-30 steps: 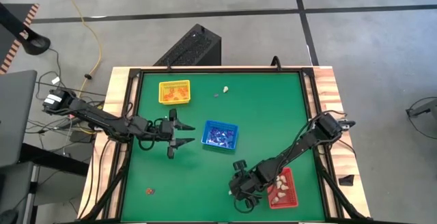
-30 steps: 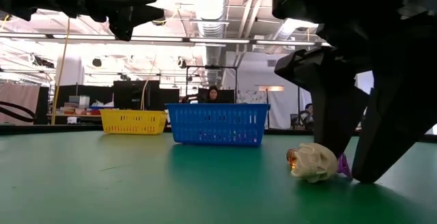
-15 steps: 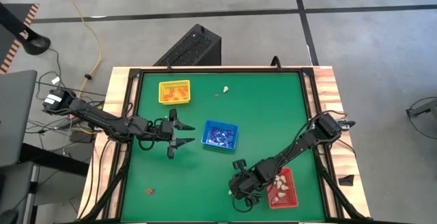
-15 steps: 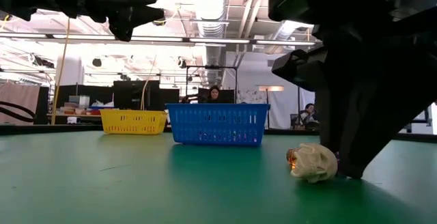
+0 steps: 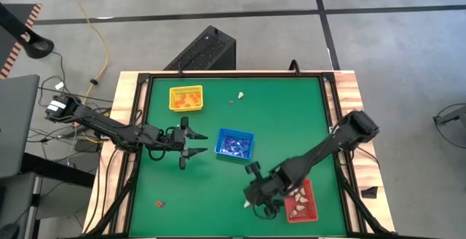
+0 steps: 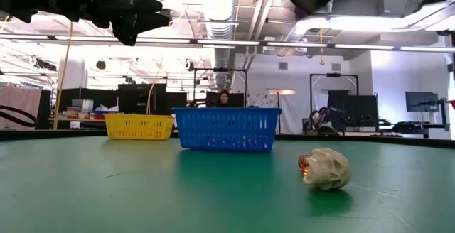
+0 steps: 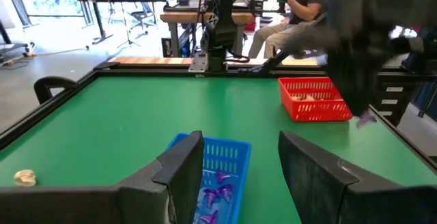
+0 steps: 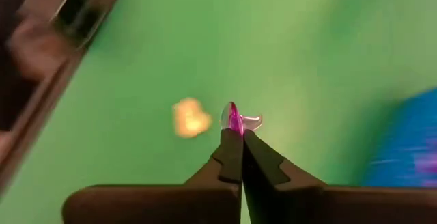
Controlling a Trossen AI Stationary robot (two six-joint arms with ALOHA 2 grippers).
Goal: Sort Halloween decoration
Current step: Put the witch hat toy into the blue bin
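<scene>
My right gripper is pinched closed and lifted; my left gripper hovers with fingers spread.

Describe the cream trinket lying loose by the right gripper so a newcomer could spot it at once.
Start at the red tray at the green table's near right corner. Just left of it, below the raised right gripper, lies the cream trinket, shaped like a skull. It sits loose on the felt, outside any tray.

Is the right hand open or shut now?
Shut: in its wrist view the right hand pinches a purple trinket between touching fingertips.
</scene>
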